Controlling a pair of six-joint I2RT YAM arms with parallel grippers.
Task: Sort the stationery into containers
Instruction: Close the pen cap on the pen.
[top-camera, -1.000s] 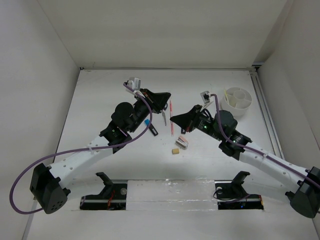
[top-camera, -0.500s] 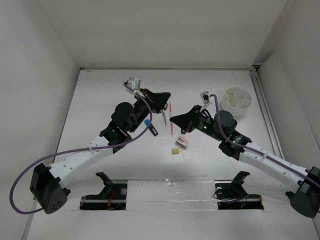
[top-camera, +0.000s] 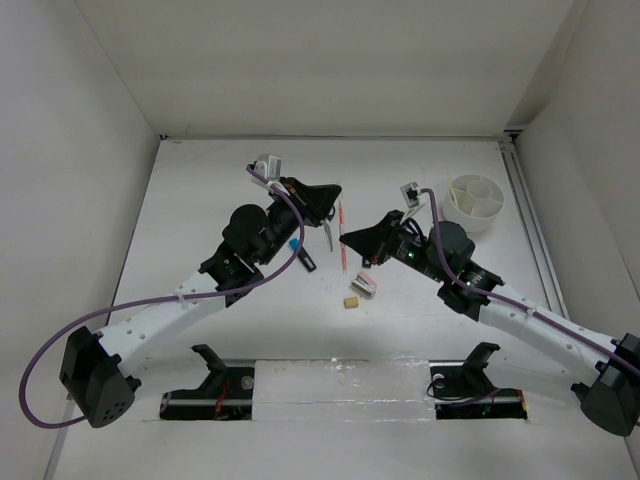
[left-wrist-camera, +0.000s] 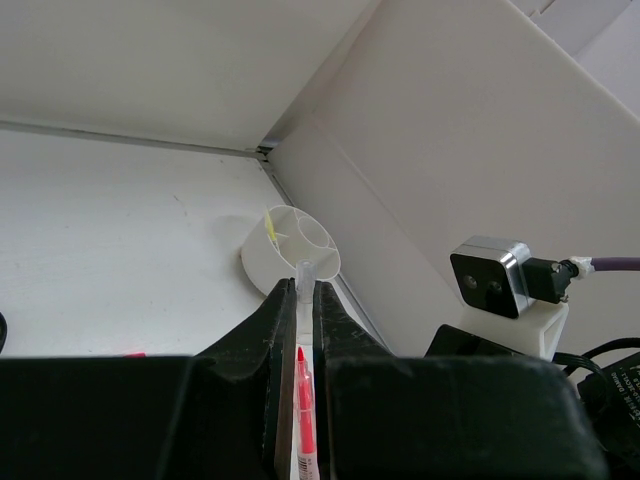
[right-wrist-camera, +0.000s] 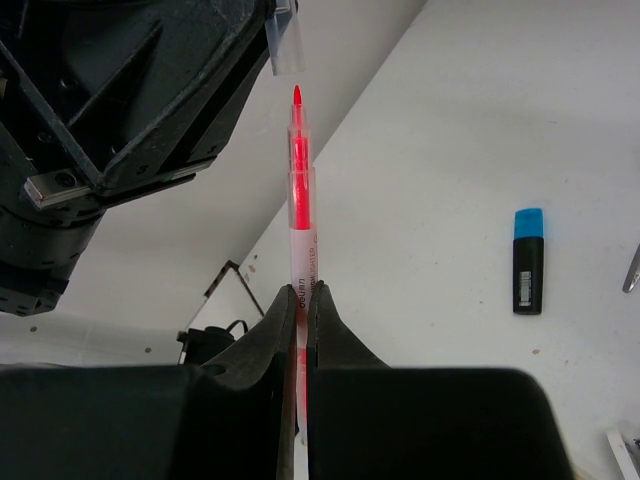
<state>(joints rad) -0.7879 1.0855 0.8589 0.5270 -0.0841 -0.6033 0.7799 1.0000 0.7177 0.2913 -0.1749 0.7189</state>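
Holding jaws near-shut: right gripper on pink pen, left gripper on clear cap beyond right jaws; likely needing coaxial alignment.

Nothing fully legible in any view.
- Pink pen: two lines of dark print running along the white barrel, at the low end of what shows. Too blurred to read.
- Blue-and-black highlighter, on the counter to the right: pale label on the black body, lettering too small.
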